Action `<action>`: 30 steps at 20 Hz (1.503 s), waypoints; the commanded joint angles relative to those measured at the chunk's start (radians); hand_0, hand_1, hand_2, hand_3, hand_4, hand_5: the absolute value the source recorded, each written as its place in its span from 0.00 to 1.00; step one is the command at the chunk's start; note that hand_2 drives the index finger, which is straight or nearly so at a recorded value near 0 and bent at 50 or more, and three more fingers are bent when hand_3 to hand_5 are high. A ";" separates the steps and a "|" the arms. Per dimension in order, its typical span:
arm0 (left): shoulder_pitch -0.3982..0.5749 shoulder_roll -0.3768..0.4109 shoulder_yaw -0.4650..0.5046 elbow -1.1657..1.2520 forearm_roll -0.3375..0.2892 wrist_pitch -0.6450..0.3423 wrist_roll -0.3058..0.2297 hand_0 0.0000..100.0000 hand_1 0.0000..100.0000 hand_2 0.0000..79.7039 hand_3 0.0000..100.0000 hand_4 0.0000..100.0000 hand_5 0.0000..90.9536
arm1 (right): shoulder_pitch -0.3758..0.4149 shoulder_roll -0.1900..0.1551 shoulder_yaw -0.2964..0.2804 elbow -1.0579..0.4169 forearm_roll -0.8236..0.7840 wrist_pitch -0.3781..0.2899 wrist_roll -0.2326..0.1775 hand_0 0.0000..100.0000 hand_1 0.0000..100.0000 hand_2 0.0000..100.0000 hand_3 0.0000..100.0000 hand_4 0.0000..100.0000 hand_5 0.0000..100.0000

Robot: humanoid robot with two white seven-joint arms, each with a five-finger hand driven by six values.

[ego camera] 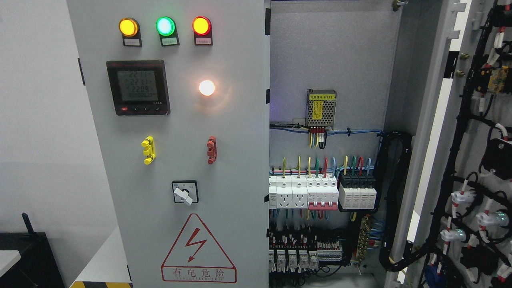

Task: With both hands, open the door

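I'm seeing the right door (476, 160) swung wide at the far right, baring the breakers (320, 192); the left door (176, 160) is sitting closed and looks left to do. Neither robot hand is showing, so I can't judge their fingers or place anything relative to them.

Grey left door (232, 160): yellow lamp (128, 27), green lamp (165, 26), red lamp (201, 25); yellow handle (148, 150), red handle (211, 150); red-outlined warning triangle (198, 248). Black meter (138, 87). Open right door (476, 160): black cable bundles.

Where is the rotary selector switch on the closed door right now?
In the head view, the rotary selector switch sits low on the closed left door, above the red warning triangle and below the yellow handle.
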 commanded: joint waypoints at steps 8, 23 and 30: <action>0.000 -0.015 -0.057 -0.014 0.045 0.028 0.138 0.00 0.00 0.00 0.00 0.03 0.00 | 0.370 -0.163 0.041 -0.712 0.000 -0.164 -0.001 0.11 0.00 0.00 0.00 0.00 0.00; -0.015 -0.013 -0.063 -0.049 0.052 0.012 0.132 0.00 0.00 0.00 0.00 0.03 0.00 | 0.570 -0.249 0.142 -1.135 -0.009 -0.324 0.000 0.11 0.00 0.00 0.00 0.00 0.00; -0.025 -0.013 -0.063 -0.049 0.052 0.013 0.112 0.00 0.00 0.00 0.00 0.03 0.00 | 0.476 -0.288 0.218 -1.185 -0.009 -0.338 0.000 0.11 0.00 0.00 0.00 0.00 0.00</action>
